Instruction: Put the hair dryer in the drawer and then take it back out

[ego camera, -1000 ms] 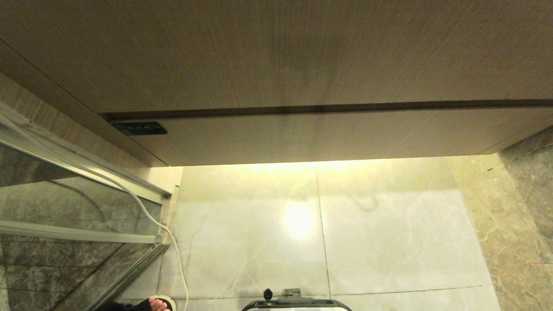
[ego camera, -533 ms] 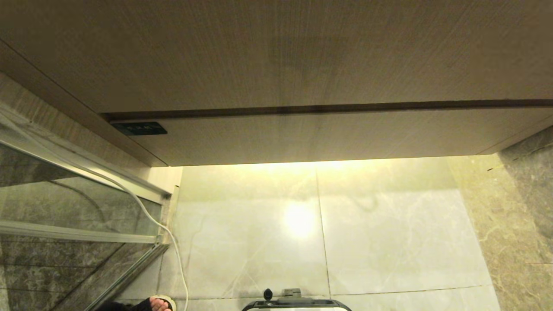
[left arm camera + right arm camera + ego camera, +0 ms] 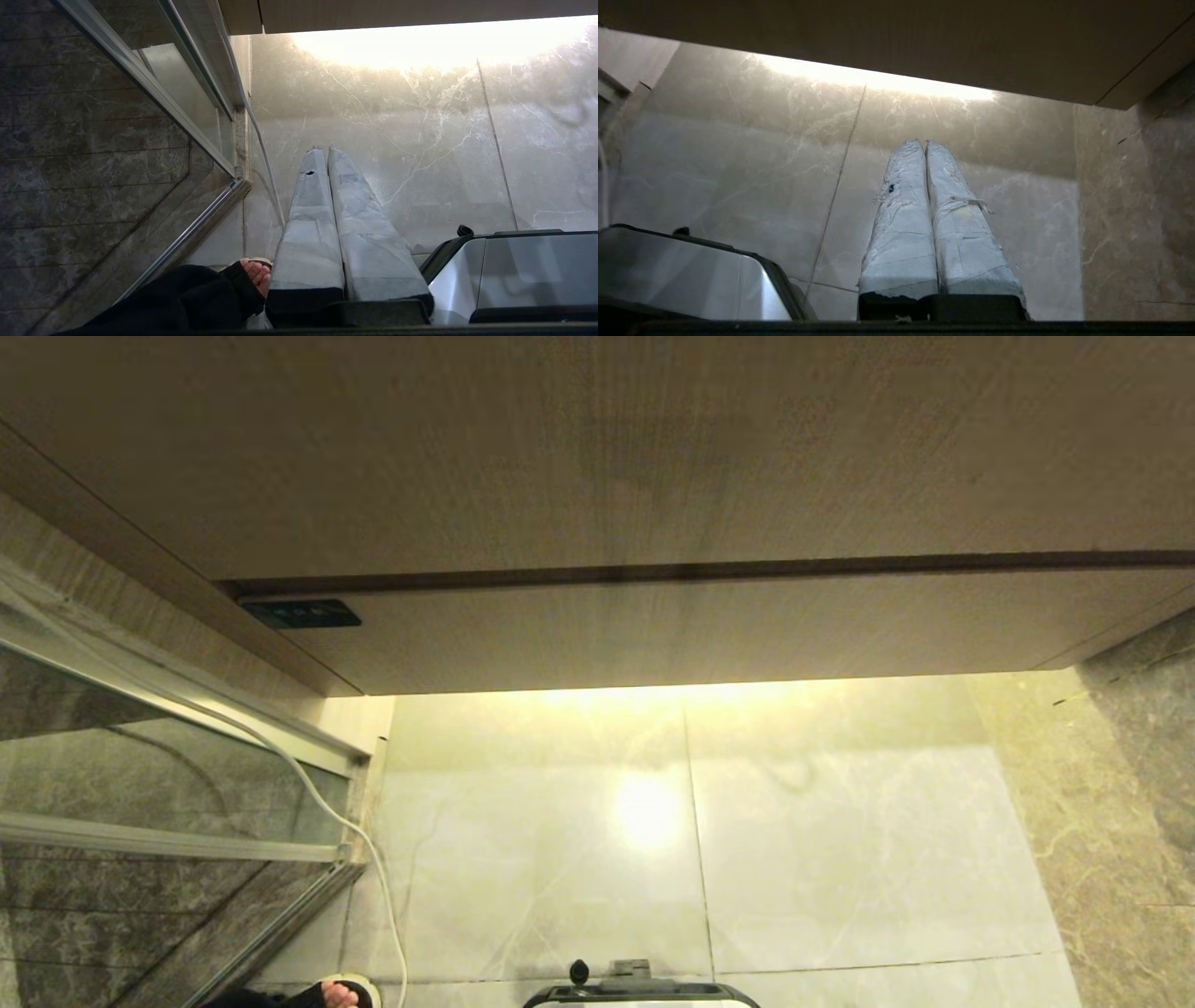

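The hair dryer is out of view. The drawer [image 3: 653, 457] shows as a wide wood-grain front in the head view, shut, with a dark seam under it. Neither arm appears in the head view. My left gripper [image 3: 324, 149] hangs low over the pale marble floor, its taped fingers [image 3: 308, 219] pressed together and empty. My right gripper [image 3: 922, 142] also hangs over the floor below the vanity, shut with nothing between its fingers [image 3: 966, 233].
A glass shower door [image 3: 140, 784] with a metal frame stands on the left, and a white cable [image 3: 373, 859] runs down beside it. A person's foot [image 3: 341, 992] is by my base [image 3: 639, 994]. A dark marble wall [image 3: 1139, 784] closes the right side.
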`<state>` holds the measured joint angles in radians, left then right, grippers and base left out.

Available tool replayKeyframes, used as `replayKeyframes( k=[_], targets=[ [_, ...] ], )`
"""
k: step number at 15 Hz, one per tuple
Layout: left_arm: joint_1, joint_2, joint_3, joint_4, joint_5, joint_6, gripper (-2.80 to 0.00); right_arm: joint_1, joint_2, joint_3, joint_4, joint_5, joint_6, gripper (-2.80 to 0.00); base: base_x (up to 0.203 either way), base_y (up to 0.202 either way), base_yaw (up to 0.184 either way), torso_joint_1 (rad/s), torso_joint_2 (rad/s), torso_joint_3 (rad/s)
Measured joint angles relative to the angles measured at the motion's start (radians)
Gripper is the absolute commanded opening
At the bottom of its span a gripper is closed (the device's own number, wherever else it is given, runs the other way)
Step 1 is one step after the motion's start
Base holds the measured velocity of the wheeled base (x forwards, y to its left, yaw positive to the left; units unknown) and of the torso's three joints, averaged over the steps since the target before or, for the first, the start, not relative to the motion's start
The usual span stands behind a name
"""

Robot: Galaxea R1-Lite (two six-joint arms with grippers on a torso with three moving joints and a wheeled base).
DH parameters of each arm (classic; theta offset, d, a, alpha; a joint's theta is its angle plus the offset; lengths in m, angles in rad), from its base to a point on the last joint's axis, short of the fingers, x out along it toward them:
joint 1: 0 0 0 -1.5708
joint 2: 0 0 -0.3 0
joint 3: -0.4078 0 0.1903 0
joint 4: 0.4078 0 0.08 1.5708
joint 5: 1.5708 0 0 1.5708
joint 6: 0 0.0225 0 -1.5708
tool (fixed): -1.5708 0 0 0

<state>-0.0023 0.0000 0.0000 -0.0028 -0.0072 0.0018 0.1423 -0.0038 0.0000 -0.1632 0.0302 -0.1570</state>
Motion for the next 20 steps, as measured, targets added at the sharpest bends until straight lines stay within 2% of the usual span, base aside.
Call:
replayKeyframes(
  k=[1, 5, 20],
  targets=[
    [0.0, 0.0, 0.0, 0.0, 0.0, 0.0, -2.8, 0.0, 0.0, 0.0, 0.01, 0.0, 0.039, -2.8, 0.0, 0.0, 0.0, 0.0, 0.0, 0.0],
    [0.0, 0.0, 0.0, 0.0, 0.0, 0.0, -2.8, 0.0, 0.0, 0.0, 0.056, -0.004, 0.086, -2.8, 0.0, 0.0, 0.0, 0.0, 0.0, 0.0],
    [0.0, 0.0, 0.0, 0.0, 0.0, -0.001, -2.8, 0.0, 0.001, 0.0, 0.056, -0.004, 0.087, -2.8, 0.0, 0.0, 0.0, 0.0, 0.0, 0.0]
  ],
)
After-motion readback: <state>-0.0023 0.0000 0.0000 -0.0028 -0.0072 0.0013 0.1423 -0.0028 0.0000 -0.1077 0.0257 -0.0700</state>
